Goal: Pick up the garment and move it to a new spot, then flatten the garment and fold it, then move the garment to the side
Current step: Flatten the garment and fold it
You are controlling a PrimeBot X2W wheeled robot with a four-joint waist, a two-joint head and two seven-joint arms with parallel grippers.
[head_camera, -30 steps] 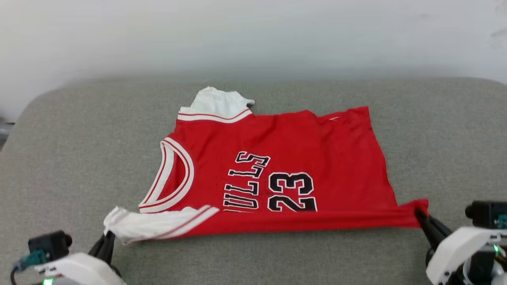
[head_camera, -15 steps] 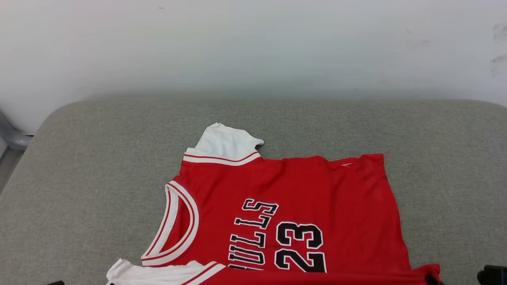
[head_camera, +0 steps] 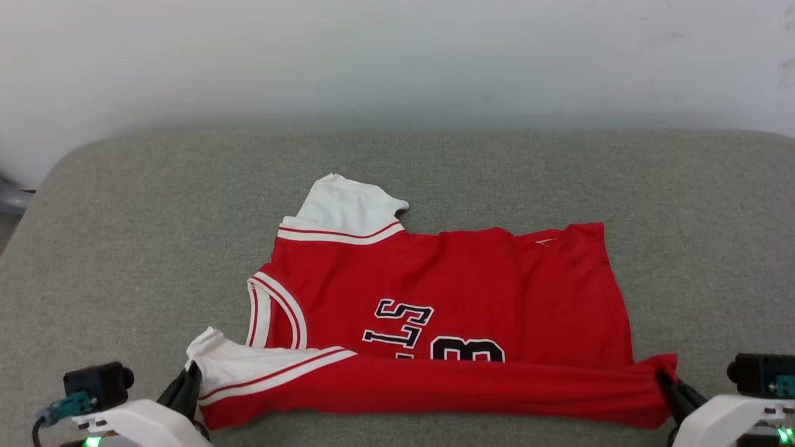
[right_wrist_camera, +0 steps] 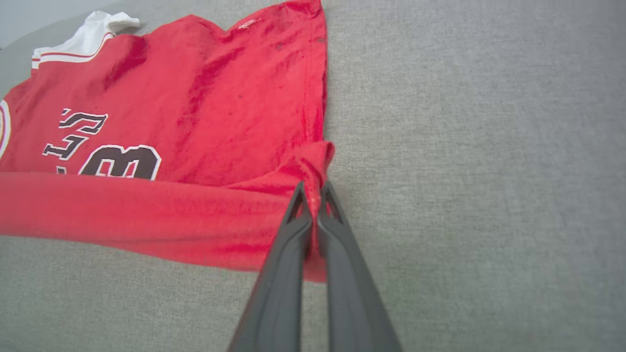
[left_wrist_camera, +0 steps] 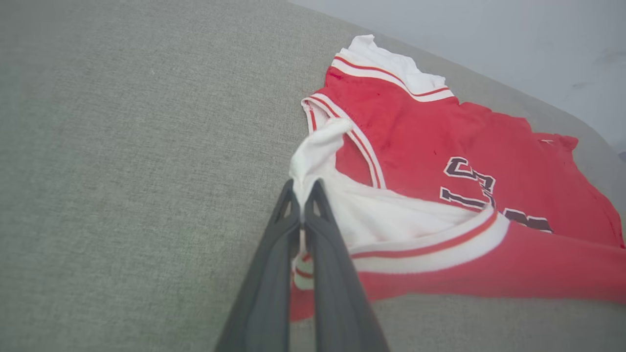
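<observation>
The garment (head_camera: 472,292), a red jersey with white sleeves and black lettering, lies spread on a grey cushioned surface (head_camera: 124,248), neck to the left. Its near edge is lifted and stretched into a band between both grippers. My left gripper (head_camera: 189,375) is shut on the white near sleeve (left_wrist_camera: 318,151); in the left wrist view the left gripper (left_wrist_camera: 303,188) pinches that cloth. At the lower right my right gripper (head_camera: 661,372) is shut on the red hem corner (right_wrist_camera: 315,156), which the right gripper (right_wrist_camera: 313,188) holds bunched. The raised band covers the lower part of the lettering (head_camera: 404,323).
A pale wall (head_camera: 397,56) rises behind the cushion's rounded far edge. Bare grey fabric lies left, right and beyond the jersey. A grey metal part (head_camera: 9,198) shows at the far left edge.
The camera tilted up and back down. The near edge of the jersey has been lifted and carried farther over the body, now covering more of the lettering. Both grippers stay shut on their corners.
</observation>
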